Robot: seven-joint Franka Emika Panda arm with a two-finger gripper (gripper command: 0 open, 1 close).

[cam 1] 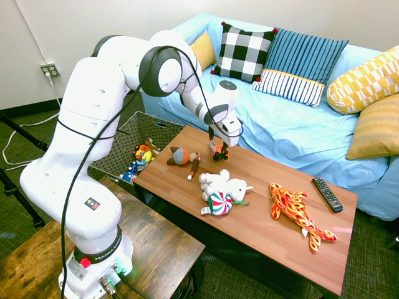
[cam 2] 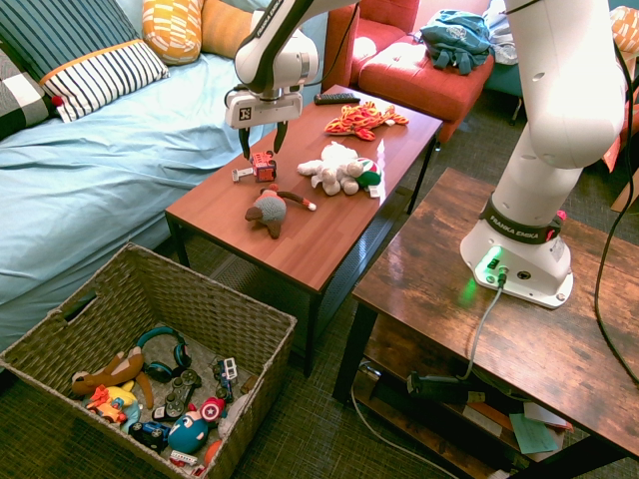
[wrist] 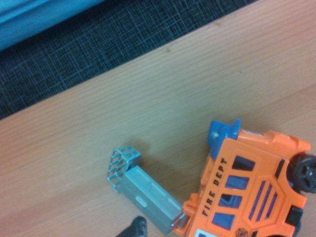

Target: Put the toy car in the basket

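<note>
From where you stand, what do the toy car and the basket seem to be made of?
Toy car: likely hard plastic, slightly glossy orange, judging by its crisp moulded window openings.
Basket: matte woven strips, visible in the wall's weave; natural fibre or plastic, I cannot tell.

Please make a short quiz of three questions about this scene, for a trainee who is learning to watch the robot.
1. Multiple choice: which toy on the table lies nearest to the remote control?
a) the white unicorn
b) the flame-patterned plush
c) the plush with the grey cap

2. True or false: the jaws stand open at the toy car.

3. Fill in the missing word printed on the orange side of the toy car: "FIRE ____".

Key: 1 b; 2 true; 3 DEPT
</note>
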